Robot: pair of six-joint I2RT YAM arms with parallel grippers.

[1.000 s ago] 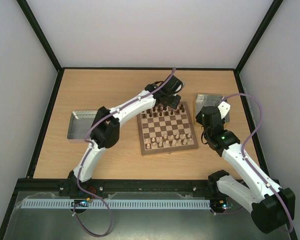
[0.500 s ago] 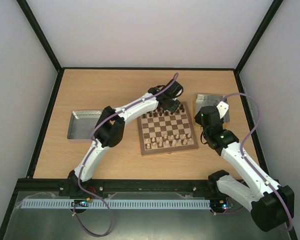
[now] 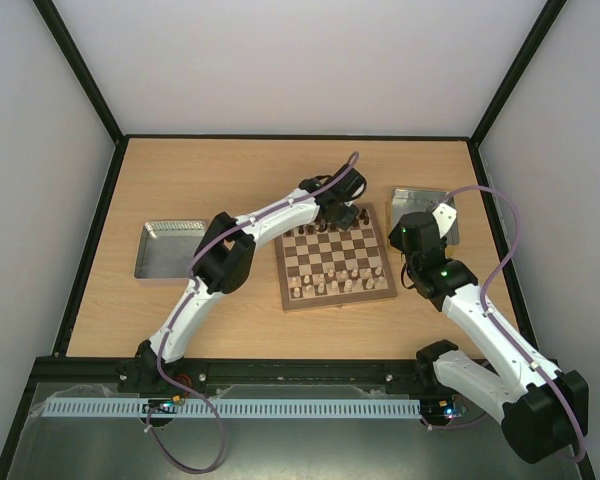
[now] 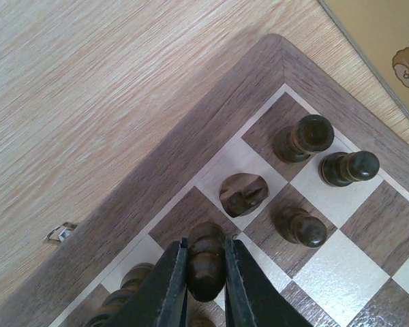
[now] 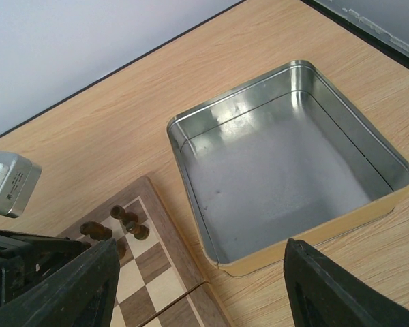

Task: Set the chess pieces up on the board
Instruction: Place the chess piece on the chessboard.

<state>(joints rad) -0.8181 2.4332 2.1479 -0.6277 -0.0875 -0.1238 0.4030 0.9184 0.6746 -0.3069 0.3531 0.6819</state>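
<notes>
The board (image 3: pixel 335 300) lies mid-table. Dark chess pieces (image 3: pixel 320 228) stand along its far rows and pale ones (image 3: pixel 330 283) along the near rows. My left gripper (image 3: pixel 342 212) is over the board's far right corner. The left wrist view shows this gripper (image 4: pixel 206 272) shut on a dark turned piece (image 4: pixel 206 262), held just above the back-row squares. A knight (image 4: pixel 243 193), two pawns (image 4: pixel 300 227) and a corner piece (image 4: pixel 303 138) stand beside it. My right gripper (image 3: pixel 420 232) hangs open and empty (image 5: pixel 199 248) over the near rim of the right tray.
An empty metal tray (image 5: pixel 341 225) sits right of the board (image 5: pixel 157 286), and a second tray (image 3: pixel 145 250) sits to the left. Black frame rails edge the table. Wood (image 4: pixel 88 102) shows beyond the board's border (image 4: pixel 191 136).
My left gripper has come nearer and lower over the far right corner of the board, still holding the dark piece. The right arm has hardly moved.
</notes>
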